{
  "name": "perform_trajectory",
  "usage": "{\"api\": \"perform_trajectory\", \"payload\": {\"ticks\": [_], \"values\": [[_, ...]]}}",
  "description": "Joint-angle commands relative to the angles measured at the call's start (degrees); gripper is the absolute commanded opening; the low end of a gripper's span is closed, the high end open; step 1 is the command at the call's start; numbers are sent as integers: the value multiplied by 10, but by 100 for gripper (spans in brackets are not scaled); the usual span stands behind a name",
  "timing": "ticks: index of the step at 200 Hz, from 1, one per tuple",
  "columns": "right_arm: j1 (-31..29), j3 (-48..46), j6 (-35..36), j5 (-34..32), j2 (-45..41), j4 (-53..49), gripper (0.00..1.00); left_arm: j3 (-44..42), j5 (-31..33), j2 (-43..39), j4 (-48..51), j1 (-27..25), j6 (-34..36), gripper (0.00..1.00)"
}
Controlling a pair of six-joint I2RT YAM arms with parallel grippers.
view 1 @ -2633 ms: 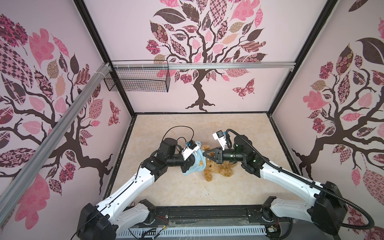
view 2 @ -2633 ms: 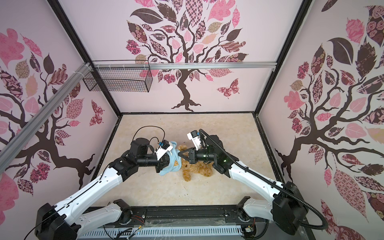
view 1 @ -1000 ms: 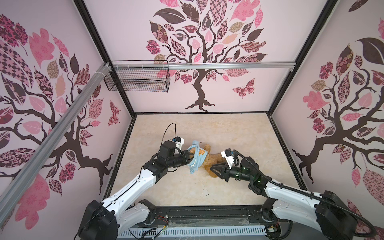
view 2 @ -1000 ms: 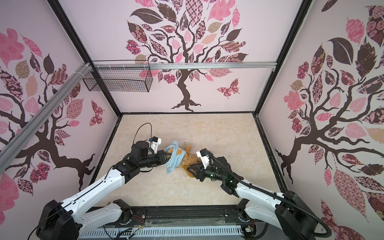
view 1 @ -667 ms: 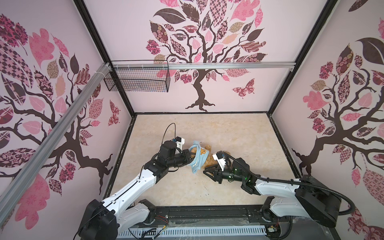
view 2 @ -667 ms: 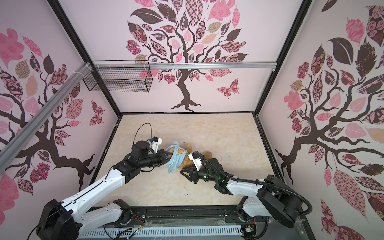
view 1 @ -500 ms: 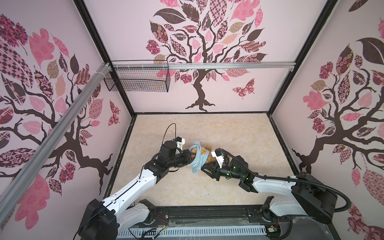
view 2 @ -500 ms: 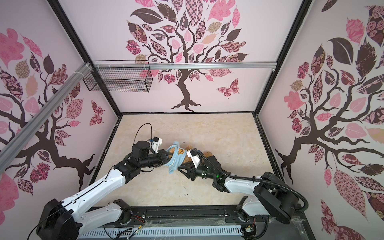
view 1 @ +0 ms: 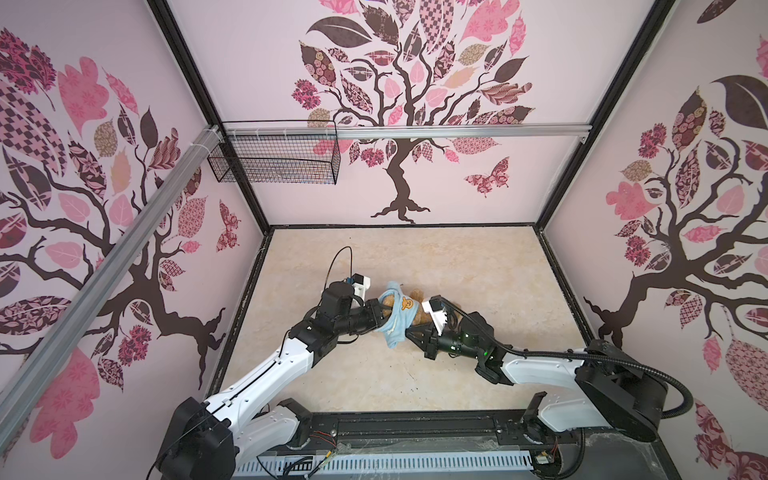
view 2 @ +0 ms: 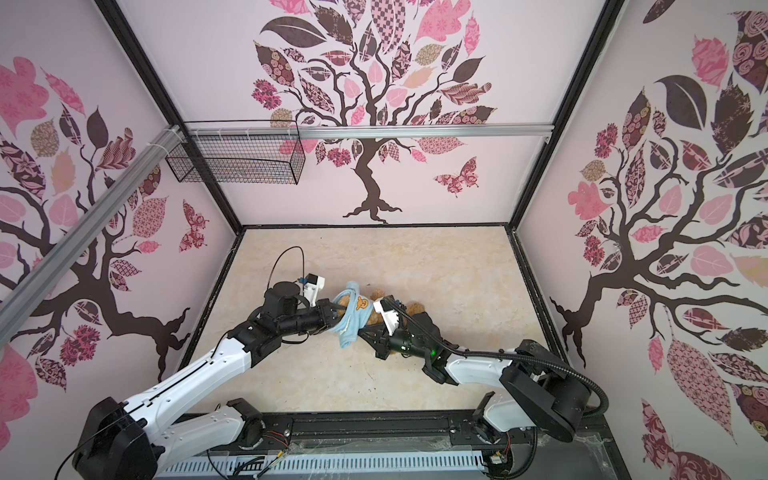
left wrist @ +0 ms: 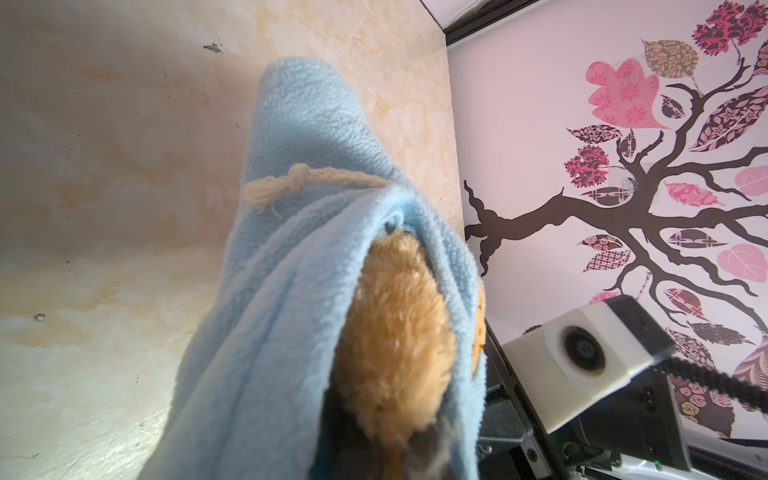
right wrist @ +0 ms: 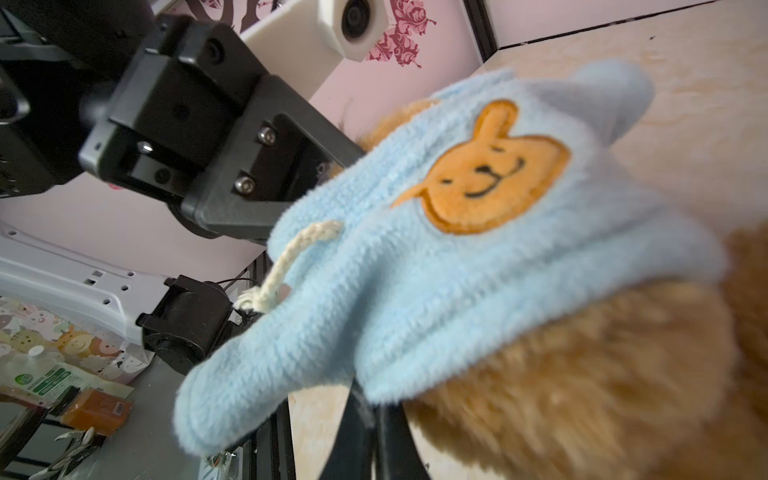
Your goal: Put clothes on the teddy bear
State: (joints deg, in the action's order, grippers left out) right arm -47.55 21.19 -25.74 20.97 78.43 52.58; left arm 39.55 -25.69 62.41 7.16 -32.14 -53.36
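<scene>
Two arms are meeting near the middle of the desk [view 1: 415, 257], one reaching in from each side, and the teddy bear [view 1: 420, 319] is sitting between their tips in both top views. A light blue shirt [view 1: 400, 318] is covering only one end of the bear, with its orange bear-face patch [view 1: 409, 304] facing up toward the camera head. Golden-brown fur is showing past the shirt on the side toward the right arm [view 2: 376, 319]. Whether the bear is resting on the desk or hanging just above it cannot be told.

The left hand [view 1: 380, 311] is pinching narrow on the shirt's edge. In the left wrist view, bear fur [left wrist: 395, 332] is bulging out between blue folds right at the dark fingers [left wrist: 332, 432]. A knotted cream drawstring [left wrist: 291, 187] is lying across the cloth there.

The right hand [view 1: 411, 330] is pressing in low, at the shirt's hem, with its jaws closed together. In the right wrist view its fingers [right wrist: 365, 436] are standing side by side just under the hem and the fur [right wrist: 582, 374], but whether they are trapping any cloth cannot be told. One loose sleeve [right wrist: 232, 390] is hanging free beside them.

A wire basket [view 1: 274, 160] is hanging on the back wall rail, well apart from all this.
</scene>
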Motion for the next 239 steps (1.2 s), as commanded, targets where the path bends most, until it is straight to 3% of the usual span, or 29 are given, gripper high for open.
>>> {"api": "perform_trajectory", "payload": {"ticks": [1,58,94,115,126,150,161,196,212,239], "values": [[0,-42,0,-96,-21,-76,0,37,-16,-17,-16,8,-10,0],[12,-99,-52,-270,-64,-213,0,70,-132,-31,37,80,17,0],[85,-123,-80,-238,-80,-254,0,85,-158,-30,68,113,52,0],[87,-119,-68,-223,-83,-261,0,78,-166,-29,41,121,51,0],[88,-114,-47,-183,-89,-240,0,77,-177,-24,40,118,81,0],[87,-75,8,-31,-106,-207,0,69,-159,-26,66,104,195,0],[88,-50,30,21,-117,-226,5,65,-143,-34,77,91,263,0],[93,19,73,46,-202,-370,26,45,-59,-78,96,42,470,0],[117,44,64,79,-231,-417,37,36,-51,-87,98,38,537,0],[214,72,-26,232,-234,-406,43,31,-80,-103,109,37,640,0]]}}
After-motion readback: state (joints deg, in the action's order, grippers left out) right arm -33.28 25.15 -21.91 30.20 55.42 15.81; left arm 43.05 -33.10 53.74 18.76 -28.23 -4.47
